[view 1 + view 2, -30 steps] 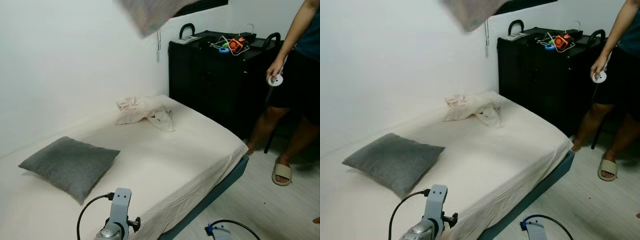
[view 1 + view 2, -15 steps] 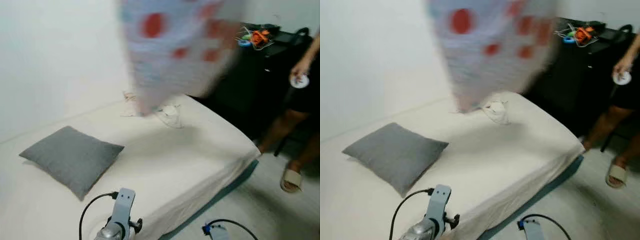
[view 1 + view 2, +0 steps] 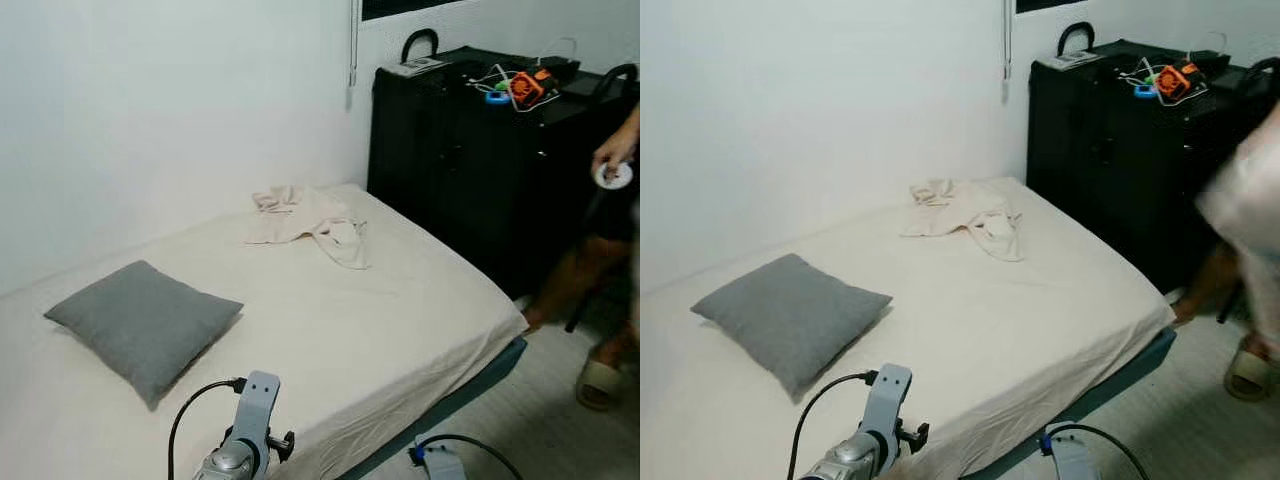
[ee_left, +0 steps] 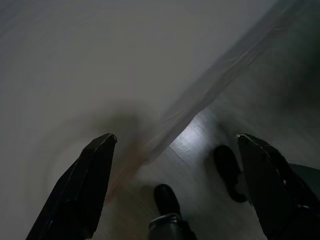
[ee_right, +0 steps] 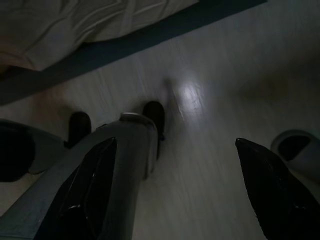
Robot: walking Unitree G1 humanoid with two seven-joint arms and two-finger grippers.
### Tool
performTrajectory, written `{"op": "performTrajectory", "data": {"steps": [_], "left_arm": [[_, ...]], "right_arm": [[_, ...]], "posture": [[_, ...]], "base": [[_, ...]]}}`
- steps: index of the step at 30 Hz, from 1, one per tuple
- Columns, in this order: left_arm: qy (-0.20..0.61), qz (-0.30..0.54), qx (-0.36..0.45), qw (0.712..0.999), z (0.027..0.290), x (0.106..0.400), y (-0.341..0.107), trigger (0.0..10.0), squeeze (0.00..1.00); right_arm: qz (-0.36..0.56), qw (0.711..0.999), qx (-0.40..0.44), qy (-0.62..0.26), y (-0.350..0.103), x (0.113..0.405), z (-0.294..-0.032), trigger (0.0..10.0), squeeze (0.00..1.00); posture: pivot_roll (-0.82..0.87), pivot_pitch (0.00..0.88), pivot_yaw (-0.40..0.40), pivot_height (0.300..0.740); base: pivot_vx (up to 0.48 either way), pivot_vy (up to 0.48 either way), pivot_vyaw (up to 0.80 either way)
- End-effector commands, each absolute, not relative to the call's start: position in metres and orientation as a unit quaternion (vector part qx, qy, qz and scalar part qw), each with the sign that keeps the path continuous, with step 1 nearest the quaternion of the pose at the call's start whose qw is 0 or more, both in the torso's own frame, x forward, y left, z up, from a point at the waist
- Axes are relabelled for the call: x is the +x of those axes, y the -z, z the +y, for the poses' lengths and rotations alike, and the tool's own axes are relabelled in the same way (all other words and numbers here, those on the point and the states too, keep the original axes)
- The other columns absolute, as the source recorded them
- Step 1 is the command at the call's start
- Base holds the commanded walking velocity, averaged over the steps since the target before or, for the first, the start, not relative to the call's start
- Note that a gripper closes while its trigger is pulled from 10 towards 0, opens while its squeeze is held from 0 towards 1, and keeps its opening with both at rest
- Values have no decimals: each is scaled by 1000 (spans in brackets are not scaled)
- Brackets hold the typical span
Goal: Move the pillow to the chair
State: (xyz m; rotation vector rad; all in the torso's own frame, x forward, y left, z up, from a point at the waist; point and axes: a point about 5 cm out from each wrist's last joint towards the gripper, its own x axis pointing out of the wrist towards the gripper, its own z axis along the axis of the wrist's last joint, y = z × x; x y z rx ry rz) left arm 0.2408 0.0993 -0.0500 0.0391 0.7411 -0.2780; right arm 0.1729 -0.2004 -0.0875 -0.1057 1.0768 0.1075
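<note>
A grey pillow (image 3: 143,324) is being shown lying flat on the near left of a cream-sheeted bed (image 3: 400,300), well apart from crumpled cloth (image 3: 305,218) near a black cabinet (image 3: 470,160), while both the left gripper (image 4: 175,145) and right gripper (image 5: 175,145) are being held low with fingers spread wide apart.

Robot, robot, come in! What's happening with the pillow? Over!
Left claw and right claw open, hanging low, holding nothing. Grey pillow flat on bed, untouched. Crumpled cloth farther up the bed; person standing right.
</note>
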Motion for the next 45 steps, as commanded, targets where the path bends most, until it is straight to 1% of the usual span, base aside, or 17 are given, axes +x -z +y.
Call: {"op": "performTrajectory", "data": {"steps": [1,14,20,23,26,30,38,45], "left_arm": [[131,366,28,921,105,238,52,10000,0],[140,354,22,924,101,243,48,10000,0],[153,328,-3,932,92,254,38,10000,0],[170,302,-16,938,84,265,27,10000,0],[187,287,-20,939,79,270,21,10000,0],[200,281,-17,938,75,271,20,10000,0],[211,292,-14,933,74,264,25,10000,0],[195,303,-19,932,81,260,30,10000,0]], "right_arm": [[502,862,-37,-59,87,175,-195,10000,0],[501,862,-38,-68,88,173,-194,10000,0],[502,862,-37,-66,88,171,-195,10000,0],[506,860,-44,-54,89,169,-197,10000,0],[508,859,-41,-42,90,168,-199,10000,0],[507,860,-41,-43,90,167,-199,10000,0],[505,861,-41,-56,90,167,-197,10000,0],[504,861,-42,-55,90,167,-197,10000,0]], "posture": [[-102,0,66,740],[-109,0,71,740],[-115,0,75,740],[-116,0,77,740],[-119,0,82,740],[-121,0,85,740],[-121,0,87,740],[-112,0,75,740]], "base": [[0,0,0],[0,0,769],[0,0,769],[0,0,769],[0,0,0],[0,0,0],[0,0,777],[0,0,775]]}}
